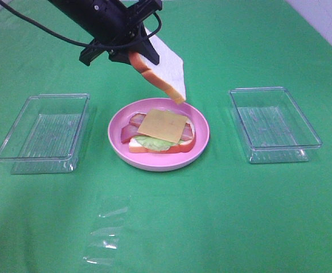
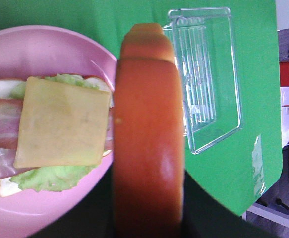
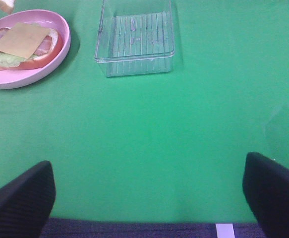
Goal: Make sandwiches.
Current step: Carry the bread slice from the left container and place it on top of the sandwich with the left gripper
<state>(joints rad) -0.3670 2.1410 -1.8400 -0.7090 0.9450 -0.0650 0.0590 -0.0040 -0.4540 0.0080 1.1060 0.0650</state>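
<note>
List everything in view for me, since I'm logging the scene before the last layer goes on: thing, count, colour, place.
Bread slice: one, white with orange-brown crust, held tilted above the plate.
Bottom bread slice: one, white, on the plate under the fillings.
Lettuce: one, pale green, on the bottom slice.
Bacon: reddish-brown strips, over the lettuce; count unclear.
Cheese: one, yellow, topmost on the stack.
Plate: one, pink, centre of the cloth.
Trays: two, clear, either side of the plate.
Cloth: one, green, covering the table.
Left gripper: black, shut on the bread slice.
Right gripper: black, open, raised over bare cloth.
</note>
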